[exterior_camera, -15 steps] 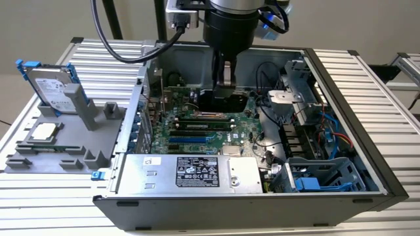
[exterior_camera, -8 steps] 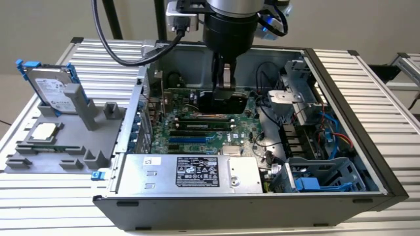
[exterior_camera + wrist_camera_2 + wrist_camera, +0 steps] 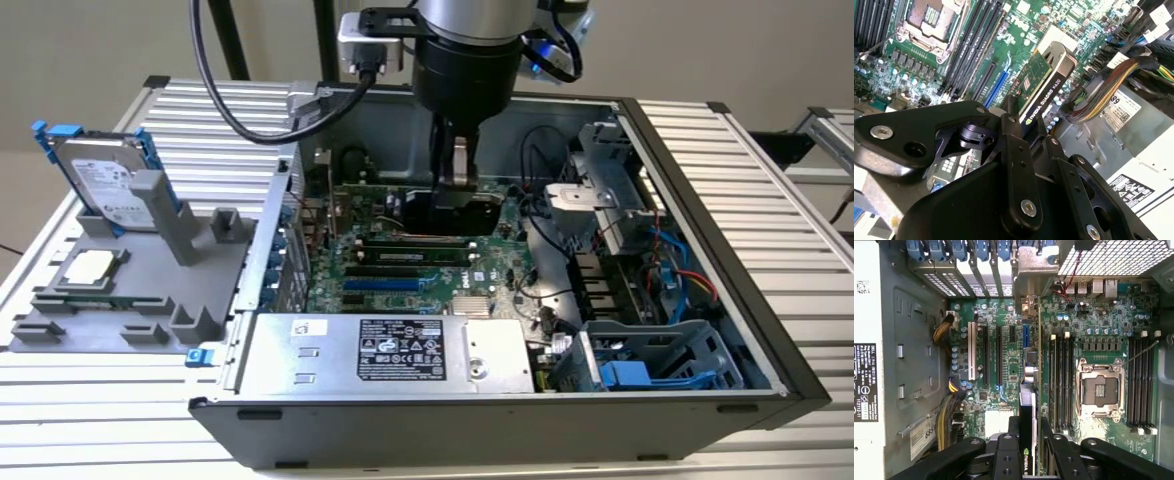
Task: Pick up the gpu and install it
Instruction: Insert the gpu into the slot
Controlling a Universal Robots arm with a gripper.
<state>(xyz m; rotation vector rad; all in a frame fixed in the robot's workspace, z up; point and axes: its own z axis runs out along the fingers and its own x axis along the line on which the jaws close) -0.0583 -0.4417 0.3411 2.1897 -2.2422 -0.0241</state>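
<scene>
Currently the gripper (image 3: 458, 185) is clamped on the gpu (image 3: 454, 210), fingers (image 3: 1009, 452) pressed against its two flat faces; in the second wrist view the card (image 3: 1041, 82) sticks out from between the fingers (image 3: 1016, 150), held on edge.

Key relation: the gpu hangs directly under the gripper and above the motherboard (image 3: 400, 270), inside the open computer case (image 3: 694, 150). In the first wrist view the card's edge (image 3: 1029, 405) runs as a thin line parallel to the expansion slots (image 3: 999, 355) and the memory slots (image 3: 1064, 380). It lies between those two groups, roughly in line with the blue slot (image 3: 1026, 335) ahead of it. Long axis of the card points toward the rear bracket openings (image 3: 979, 265) of the case. Judgement: card is lined up with a slot row, but I cannot tell whether its lower edge touches the slot or hangs just above it.

Arm pose: wrist vertical, reaching straight down into the case from above, cable looped off toward the exterior view's left. The CPU socket (image 3: 1099, 390) lies beside the card's line, well clear of it.

Outside the case, on the exterior view's left, the silver hard drive (image 3: 114, 180) stands in the grey fixture (image 3: 160, 290), untouched.
</scene>
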